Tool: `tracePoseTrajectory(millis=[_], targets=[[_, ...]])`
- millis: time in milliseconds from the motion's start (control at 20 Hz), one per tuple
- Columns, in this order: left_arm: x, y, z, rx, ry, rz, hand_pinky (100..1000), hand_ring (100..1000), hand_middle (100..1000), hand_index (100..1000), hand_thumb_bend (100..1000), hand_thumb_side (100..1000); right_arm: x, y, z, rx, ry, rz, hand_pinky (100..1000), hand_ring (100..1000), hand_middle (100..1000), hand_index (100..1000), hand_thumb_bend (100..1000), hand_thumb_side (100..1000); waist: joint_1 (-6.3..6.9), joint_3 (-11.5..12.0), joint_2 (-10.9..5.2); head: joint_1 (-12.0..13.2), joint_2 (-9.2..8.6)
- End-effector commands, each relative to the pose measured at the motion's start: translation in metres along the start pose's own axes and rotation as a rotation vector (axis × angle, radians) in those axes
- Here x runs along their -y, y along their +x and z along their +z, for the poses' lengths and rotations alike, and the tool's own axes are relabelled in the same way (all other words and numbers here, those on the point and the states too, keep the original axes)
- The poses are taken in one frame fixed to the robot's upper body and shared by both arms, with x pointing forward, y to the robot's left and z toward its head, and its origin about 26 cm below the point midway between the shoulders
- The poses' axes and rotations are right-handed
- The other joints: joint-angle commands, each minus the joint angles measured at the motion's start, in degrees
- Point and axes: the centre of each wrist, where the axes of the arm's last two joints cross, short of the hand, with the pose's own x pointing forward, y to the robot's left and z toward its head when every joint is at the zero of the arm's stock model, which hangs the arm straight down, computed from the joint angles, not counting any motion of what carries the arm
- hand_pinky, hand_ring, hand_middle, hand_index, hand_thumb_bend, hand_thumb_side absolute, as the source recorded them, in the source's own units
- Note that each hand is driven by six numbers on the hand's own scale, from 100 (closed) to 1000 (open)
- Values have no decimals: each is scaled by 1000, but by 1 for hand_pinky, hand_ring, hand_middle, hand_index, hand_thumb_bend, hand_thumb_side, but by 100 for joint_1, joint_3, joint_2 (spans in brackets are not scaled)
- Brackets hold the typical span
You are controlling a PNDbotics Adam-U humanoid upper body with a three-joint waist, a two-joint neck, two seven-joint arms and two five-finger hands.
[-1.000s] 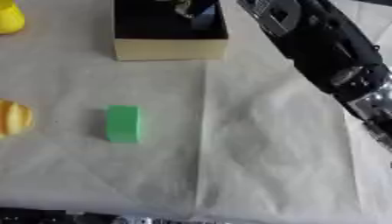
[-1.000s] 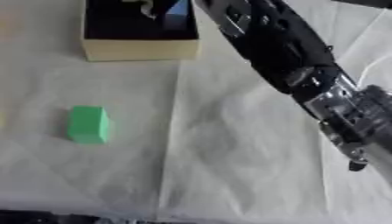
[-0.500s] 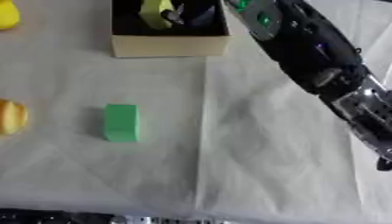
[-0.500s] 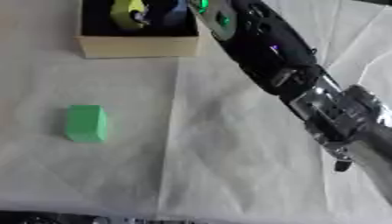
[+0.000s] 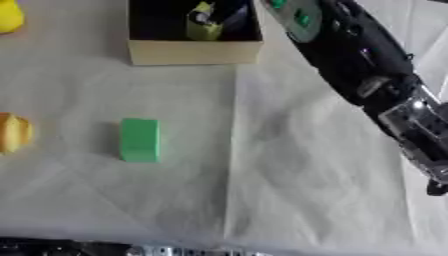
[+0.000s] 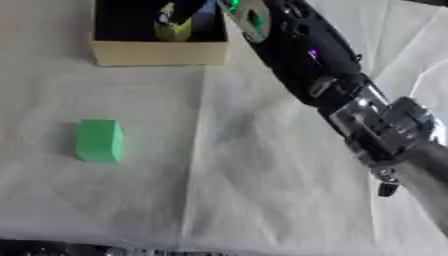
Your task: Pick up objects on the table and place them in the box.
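Reaching further than a moment ago, my right arm now stretches from the lower right up over the box [image 5: 194,51], and my right hand [image 5: 229,9] is down inside it. A yellow-green object [image 5: 203,27] sits against my fingers in there; whether they are curled round it or have let go, I cannot tell. I judge I am lowering it in so it drops inside the walls, not on the rim. A green block [image 5: 139,139] lies on the counter [image 5: 289,190] well apart from the box, with an orange thing [image 5: 12,132] and a yellow thing [image 5: 9,16] at the left edge. My left hand shows nowhere.
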Motion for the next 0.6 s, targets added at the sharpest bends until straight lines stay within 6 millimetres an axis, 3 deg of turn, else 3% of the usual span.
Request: tracePoseTrajectory(millis=[50,300,500,600], targets=[[-2,7,-3,26,-6,-7,693,783,729,836,296,626,24,3,8,10,-70,-6,850,925,876,931,358,400,5,-10,-111,33,23],[-3,6,-1,20,-4,-14,694,784,730,836,297,623,51,18,33,84,-205,-43,828,881,842,907,262,435,51,-68,-165,221,23],[-6,6,0,16,-4,-32,696,786,732,840,300,613,77,40,86,216,-321,-53,815,847,815,894,102,527,80,-162,-218,436,23],[-8,7,-2,30,-24,-79,700,788,736,847,308,595,84,49,117,264,-374,-78,812,837,806,882,100,571,107,-210,-256,494,23]])
